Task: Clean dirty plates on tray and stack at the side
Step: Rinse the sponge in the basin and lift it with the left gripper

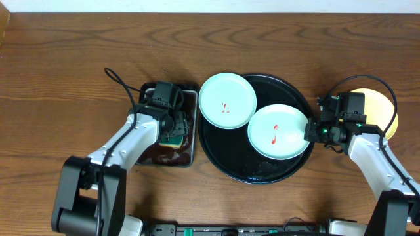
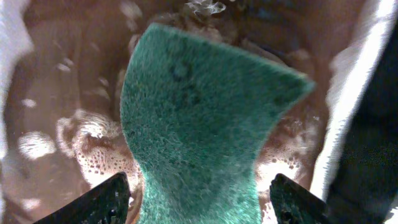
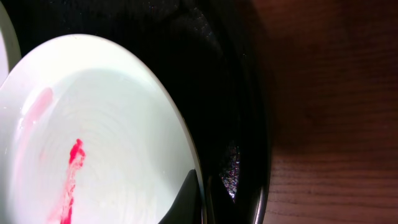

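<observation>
The black tray [image 1: 226, 157] lies mid-table. One mint-blue plate [image 1: 279, 141] with red smears lies on it. A second smeared mint-blue plate [image 1: 216, 92] overlaps the tray's upper left rim. The pale yellow plate [image 1: 387, 108] sits on the table at the right, partly hidden by my right arm. My right gripper [image 1: 314, 131] is shut on the right rim of the plate on the tray; in the right wrist view one finger [image 3: 202, 186] lies on the plate's [image 3: 106, 124] inner edge. My left gripper [image 1: 172, 124] is open, its fingers [image 2: 196, 199] either side of the teal sponge [image 2: 199, 106].
A small rectangular tray [image 1: 190, 154] with brown foamy liquid [image 2: 68, 124] holds the sponge, left of the black tray. Bare wooden table lies to the far left and along the back.
</observation>
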Controlling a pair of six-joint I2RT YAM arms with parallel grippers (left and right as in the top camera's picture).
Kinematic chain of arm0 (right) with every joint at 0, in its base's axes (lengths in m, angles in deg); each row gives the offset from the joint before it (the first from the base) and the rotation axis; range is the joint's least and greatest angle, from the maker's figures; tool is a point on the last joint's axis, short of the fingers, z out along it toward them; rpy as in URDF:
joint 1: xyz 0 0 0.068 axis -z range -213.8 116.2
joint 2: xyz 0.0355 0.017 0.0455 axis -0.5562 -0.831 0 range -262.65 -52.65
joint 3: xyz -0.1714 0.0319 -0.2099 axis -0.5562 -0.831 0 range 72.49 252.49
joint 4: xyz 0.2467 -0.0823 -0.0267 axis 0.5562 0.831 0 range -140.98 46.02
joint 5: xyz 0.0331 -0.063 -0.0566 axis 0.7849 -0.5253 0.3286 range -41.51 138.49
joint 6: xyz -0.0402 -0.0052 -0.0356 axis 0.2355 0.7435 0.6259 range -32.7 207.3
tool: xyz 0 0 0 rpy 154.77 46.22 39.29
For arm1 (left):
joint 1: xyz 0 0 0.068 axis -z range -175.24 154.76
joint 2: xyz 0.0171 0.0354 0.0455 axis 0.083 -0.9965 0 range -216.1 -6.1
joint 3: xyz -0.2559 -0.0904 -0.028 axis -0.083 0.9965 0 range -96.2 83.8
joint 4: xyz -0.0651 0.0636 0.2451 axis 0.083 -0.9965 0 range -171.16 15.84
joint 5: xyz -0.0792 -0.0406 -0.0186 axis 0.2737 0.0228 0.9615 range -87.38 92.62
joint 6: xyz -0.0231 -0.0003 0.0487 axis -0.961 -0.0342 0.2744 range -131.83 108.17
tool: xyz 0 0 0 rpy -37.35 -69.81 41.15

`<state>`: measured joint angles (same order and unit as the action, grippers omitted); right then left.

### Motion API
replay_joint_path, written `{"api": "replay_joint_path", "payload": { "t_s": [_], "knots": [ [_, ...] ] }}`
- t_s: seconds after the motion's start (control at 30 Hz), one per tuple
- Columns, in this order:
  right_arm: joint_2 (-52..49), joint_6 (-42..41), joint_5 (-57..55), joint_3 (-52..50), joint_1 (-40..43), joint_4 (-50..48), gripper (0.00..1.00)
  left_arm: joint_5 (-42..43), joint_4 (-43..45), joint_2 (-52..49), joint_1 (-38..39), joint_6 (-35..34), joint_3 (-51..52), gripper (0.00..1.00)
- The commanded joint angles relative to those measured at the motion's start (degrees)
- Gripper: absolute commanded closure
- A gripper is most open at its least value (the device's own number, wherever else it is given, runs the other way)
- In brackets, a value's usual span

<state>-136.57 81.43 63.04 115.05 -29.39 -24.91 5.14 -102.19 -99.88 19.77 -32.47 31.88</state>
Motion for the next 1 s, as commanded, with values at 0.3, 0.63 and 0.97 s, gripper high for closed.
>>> {"api": "replay_joint_path", "payload": {
  "t_s": [0.3, 0.63, 0.97],
  "knots": [
    [0.0, -0.7, 0.5, -0.3, -0.3, -0.1, 0.99, -4.0, 2.3, -0.5, -0.1, -0.7, 0.2, 0.56],
    [0.0, -0.8, 0.5, -0.3, -0.3, 0.0, 0.99, 1.3, 2.4, -6.5, -0.1, -1.0, 0.4, 0.57],
    [0.0, -0.7, 0.5, -0.3, -0.3, 0.1, 0.99, 2.4, 2.4, -7.4, -0.1, -0.5, 0.3, 0.93]
  ]
}}
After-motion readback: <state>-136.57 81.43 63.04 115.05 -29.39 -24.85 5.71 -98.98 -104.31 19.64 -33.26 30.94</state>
